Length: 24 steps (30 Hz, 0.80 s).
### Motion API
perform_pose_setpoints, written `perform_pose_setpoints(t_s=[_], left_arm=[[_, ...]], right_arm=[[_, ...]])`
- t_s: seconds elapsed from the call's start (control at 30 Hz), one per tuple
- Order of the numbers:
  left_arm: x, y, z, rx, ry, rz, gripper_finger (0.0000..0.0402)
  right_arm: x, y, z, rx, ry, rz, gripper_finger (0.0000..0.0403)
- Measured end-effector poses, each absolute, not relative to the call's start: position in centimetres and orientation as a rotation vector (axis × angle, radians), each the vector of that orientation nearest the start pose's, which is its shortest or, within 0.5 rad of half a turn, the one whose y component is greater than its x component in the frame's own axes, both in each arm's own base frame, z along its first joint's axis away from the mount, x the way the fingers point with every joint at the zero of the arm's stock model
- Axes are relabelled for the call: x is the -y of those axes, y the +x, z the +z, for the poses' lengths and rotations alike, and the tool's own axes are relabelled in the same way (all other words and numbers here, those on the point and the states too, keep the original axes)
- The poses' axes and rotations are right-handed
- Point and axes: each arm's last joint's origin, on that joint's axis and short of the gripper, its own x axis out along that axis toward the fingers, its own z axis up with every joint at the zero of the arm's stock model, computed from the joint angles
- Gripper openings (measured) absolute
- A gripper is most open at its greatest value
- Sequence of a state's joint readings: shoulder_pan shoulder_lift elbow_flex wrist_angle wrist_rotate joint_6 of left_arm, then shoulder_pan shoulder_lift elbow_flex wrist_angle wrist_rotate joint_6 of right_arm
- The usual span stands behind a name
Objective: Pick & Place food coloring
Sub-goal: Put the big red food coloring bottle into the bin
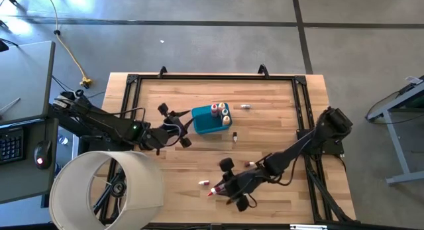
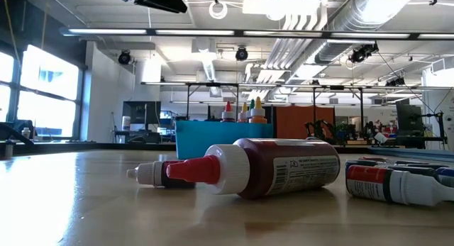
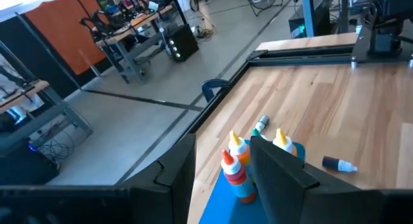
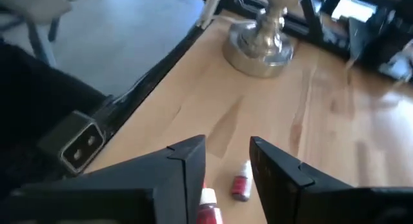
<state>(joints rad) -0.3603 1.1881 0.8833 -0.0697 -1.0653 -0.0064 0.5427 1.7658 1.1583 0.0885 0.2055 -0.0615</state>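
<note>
Right gripper (image 4: 227, 166) hovers at the table's (image 1: 278, 124) six o'clock over a red vial (image 4: 241, 184) — fingers slightly parted, empty. Left gripper (image 3: 222, 169), partly open, holds nothing — blue tub (image 1: 207, 120) at its three o'clock.

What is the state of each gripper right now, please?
Left gripper: at the blue tub's edge; partly open, holding nothing.
Right gripper: open, holding nothing, close to a small red vial.

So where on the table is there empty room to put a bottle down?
Bare wood lies between the blue tub and the table's right rail. The near middle is crowded: small bottles and the right gripper.
</note>
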Motion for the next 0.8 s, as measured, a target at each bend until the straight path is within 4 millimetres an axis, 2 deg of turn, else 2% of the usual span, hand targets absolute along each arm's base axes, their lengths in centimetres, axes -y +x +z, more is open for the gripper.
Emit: perform_pose_setpoints(t_s=[0.1, 0.27, 0.43, 0.53, 0.67, 0.8], left_arm=[[6.4, 24.3, 30.4, -0.269, 0.227, 0.698, 0.0143], [6.5, 24.4, 30.7, -0.238, 0.199, 0.694, 0.0143], [6.5, 24.4, 30.8, -0.228, 0.194, 0.698, 0.0143], [6.5, 24.5, 31.1, -0.209, 0.199, 0.704, 0.0143], [6.5, 24.6, 31.5, -0.19, 0.207, 0.7, 0.0143], [6.5, 24.6, 31.5, -0.192, 0.221, 0.696, 0.0143]], right_arm=[[-19.3, 34.5, 21.2, -0.48, -0.199, 0.34, 0.0135], [-18.7, 35.6, 19.1, -0.522, -0.225, 0.324, 0.0182], [-18.9, 35.9, 17.2, -0.581, -0.223, 0.427, 0.0216], [-18.8, 36.0, 16.6, -0.603, -0.247, 0.467, 0.0224], [-17.9, 36.6, 15.7, -0.647, -0.157, 0.494, 0.0223], [-17.4, 36.8, 14.6, -0.686, -0.178, 0.497, 0.0223]])
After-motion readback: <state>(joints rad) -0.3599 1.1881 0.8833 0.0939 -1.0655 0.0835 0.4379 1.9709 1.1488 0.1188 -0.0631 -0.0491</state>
